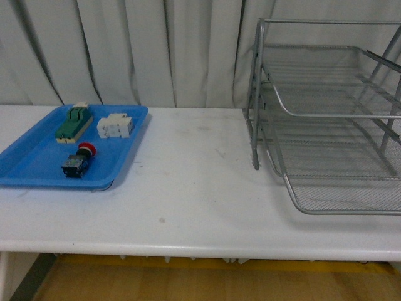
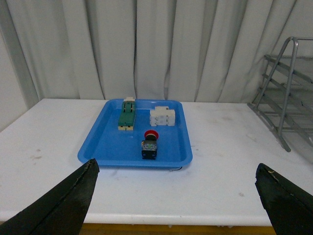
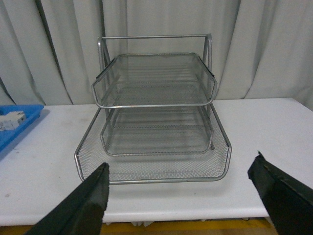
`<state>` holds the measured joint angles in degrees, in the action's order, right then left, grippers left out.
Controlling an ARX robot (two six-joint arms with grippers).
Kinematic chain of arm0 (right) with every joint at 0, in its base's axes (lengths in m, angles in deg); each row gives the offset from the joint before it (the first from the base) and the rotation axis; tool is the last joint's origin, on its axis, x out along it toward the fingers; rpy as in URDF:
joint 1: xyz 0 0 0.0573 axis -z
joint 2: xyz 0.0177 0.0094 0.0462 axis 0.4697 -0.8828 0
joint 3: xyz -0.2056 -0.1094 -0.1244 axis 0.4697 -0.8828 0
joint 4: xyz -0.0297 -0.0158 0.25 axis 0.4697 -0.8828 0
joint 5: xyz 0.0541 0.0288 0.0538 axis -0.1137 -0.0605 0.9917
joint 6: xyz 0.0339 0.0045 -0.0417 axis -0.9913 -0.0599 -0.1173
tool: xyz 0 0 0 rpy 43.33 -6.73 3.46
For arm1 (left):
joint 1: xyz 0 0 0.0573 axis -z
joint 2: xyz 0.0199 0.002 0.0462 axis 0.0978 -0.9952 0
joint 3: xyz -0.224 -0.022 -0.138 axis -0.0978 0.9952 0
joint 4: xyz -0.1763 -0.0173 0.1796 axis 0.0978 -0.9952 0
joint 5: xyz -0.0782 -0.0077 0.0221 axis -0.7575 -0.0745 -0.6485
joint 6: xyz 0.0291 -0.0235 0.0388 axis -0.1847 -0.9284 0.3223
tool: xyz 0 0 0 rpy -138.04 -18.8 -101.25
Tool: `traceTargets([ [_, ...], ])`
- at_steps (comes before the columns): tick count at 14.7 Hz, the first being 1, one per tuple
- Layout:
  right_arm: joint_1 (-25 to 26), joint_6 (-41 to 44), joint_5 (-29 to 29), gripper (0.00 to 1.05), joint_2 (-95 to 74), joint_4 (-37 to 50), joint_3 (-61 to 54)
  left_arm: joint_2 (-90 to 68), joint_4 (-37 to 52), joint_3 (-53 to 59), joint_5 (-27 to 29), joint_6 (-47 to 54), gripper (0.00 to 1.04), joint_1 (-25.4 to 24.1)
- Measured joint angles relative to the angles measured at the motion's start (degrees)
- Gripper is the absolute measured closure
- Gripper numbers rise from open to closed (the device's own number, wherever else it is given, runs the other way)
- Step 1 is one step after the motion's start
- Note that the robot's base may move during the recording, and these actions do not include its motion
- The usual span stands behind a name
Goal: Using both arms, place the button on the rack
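Nearest the left wrist lens, left gripper (image 2: 175, 166), black jaws splayed wide with nothing between. Same for the right gripper (image 3: 180, 164): spread apart and empty (neither arm visible from the front).

Beyond the left gripper, toward the left end of the worktop (image 1: 194, 182), a blue tray (image 1: 31, 160). On it, near its front edge, the button (image 1: 79, 160), lying on its side with the red cap toward the curtain (image 1: 125, 50). Clear of the white block (image 1: 115, 126) and the green-topped block (image 1: 74, 122) behind it.

At the right end of the worktop, well apart from the tray, the rack (image 1: 326, 125), with three wire-mesh tiers facing the right gripper.

Probably light and rigid, hard plastic with no give. Domed cap likely slick and apt to squirt out of a pinch (rounded, no flat to bear on). Better taken across the flat sides of the boxy body, low and square. Nothing lifted yet.
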<state>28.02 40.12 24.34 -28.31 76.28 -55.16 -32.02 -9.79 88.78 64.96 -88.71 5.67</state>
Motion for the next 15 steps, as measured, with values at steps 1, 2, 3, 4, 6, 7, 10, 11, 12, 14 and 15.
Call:
traceTargets([
  [1,0.0,0.0,0.0,0.1,0.0,0.0,0.0,0.0,0.0,0.0,0.0,0.0,0.07,0.0],
  [2,0.0,0.0,0.0,0.06,0.0,0.0,0.0,0.0,0.0,0.0,0.0,0.0,0.07,0.0],
  [3,0.0,0.0,0.0,0.07,0.0,0.0,0.0,0.0,0.0,0.0,0.0,0.0,0.07,0.0],
  [4,0.0,0.0,0.0,0.06,0.0,0.0,0.0,0.0,0.0,0.0,0.0,0.0,0.07,0.0],
  [6,0.0,0.0,0.0,0.06,0.0,0.0,0.0,-13.3,-17.0,-9.0,6.3,-7.5,0.07,1.8],
  [7,0.0,0.0,0.0,0.06,0.0,0.1,0.0,-22.2,-12.1,-13.0,5.9,-9.5,0.07,-0.3],
  [10,0.0,0.0,0.0,0.06,0.0,0.0,0.0,-49.4,7.7,-23.5,2.6,-10.1,0.07,0.0],
  [11,0.0,0.0,0.0,0.06,0.0,0.0,0.0,-60.1,12.0,-28.2,2.6,-8.9,0.07,1.6],
  [12,0.0,0.0,0.0,0.06,0.0,0.0,0.0,-70.5,13.5,-34.1,1.1,-7.1,0.07,2.1],
  [14,0.0,0.0,0.0,0.06,0.0,0.0,0.0,-89.6,10.6,-49.7,1.5,-4.1,0.07,2.9],
  [15,0.0,0.0,0.0,0.06,0.0,0.0,0.0,-97.8,8.5,-56.8,1.5,-3.1,0.07,3.4],
])
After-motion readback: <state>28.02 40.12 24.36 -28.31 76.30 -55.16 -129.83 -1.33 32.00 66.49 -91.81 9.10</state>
